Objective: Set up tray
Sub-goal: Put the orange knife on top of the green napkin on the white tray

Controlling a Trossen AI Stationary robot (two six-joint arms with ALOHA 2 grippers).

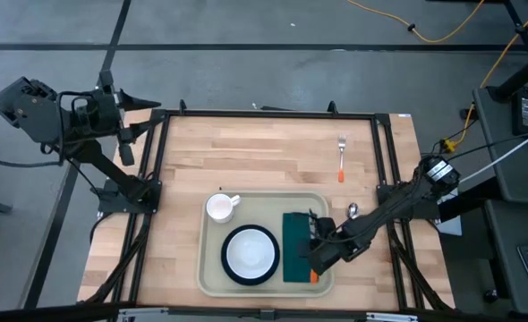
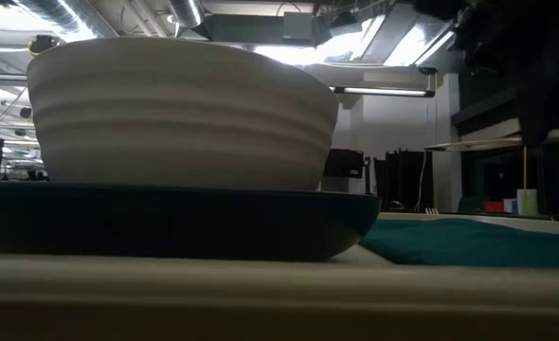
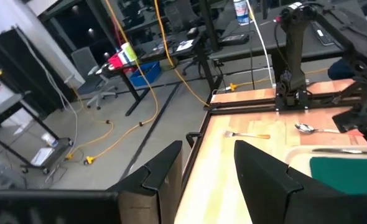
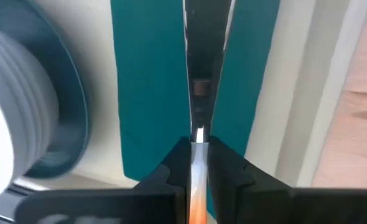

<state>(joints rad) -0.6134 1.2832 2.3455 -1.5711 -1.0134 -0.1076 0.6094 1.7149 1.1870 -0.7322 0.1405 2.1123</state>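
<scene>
**Knife held over the napkin on the tray**

The tray is seen near the front edge of the wooden table, slightly right of centre. A white bowl on a dark plate is set in the tray's middle, and a white mug stands at the tray's far left corner. A dark green napkin is laid along the tray's right side, beside the plate.

The right gripper is positioned low over the napkin, at its right edge. In the right wrist view its fingers are closed on a knife with an orange handle; the blade is stretched lengthwise over the napkin. The knife does not touch the cloth.

A spoon is left on the table just beside the tray's right rim, and a fork with an orange handle lies farther back, well apart from the tray.

The left gripper is parked beyond the table's far left corner, its fingers spread with nothing between them.
</scene>
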